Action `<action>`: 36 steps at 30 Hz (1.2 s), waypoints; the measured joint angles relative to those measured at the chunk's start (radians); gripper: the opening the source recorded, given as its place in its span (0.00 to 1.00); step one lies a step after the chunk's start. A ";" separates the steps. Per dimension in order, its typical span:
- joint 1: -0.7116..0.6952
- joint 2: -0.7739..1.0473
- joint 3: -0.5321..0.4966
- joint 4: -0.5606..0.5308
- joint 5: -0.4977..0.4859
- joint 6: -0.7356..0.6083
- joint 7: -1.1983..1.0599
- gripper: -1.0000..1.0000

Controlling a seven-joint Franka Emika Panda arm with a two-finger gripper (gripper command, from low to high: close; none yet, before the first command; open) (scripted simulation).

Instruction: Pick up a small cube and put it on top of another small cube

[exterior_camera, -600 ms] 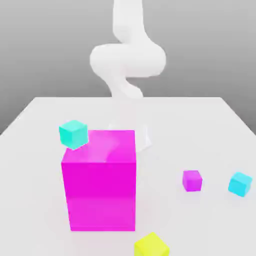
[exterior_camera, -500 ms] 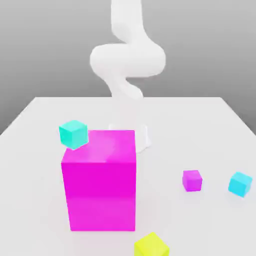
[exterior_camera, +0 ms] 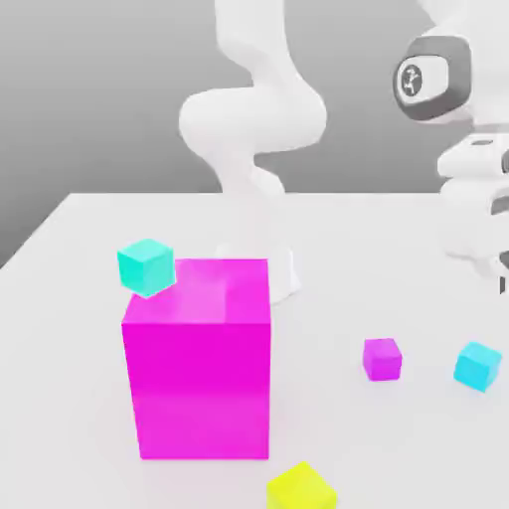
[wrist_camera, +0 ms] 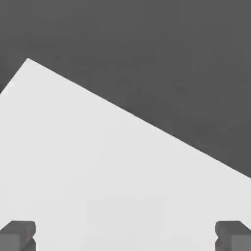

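Observation:
A small cyan cube sits by the far upper corner of the big magenta block, on the exterior view's left. A second cyan cube lies on the table at the exterior view's right. Just left of it is the small magenta cube, a short gap apart. My arm's hand hangs high above these two cubes at the right edge. In the hand view my gripper is open, its fingertips wide apart over bare white table with nothing between them.
A small yellow cube lies at the front edge, near the big block's front right corner. The arm's white base stands behind the block. The white table ends in a far edge against a grey background.
The arm's wrist and hand have swung into the exterior view at the upper right. None of the cubes has moved.

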 joint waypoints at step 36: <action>-0.118 -0.169 -0.298 -0.047 -0.062 -0.294 -0.335 0.00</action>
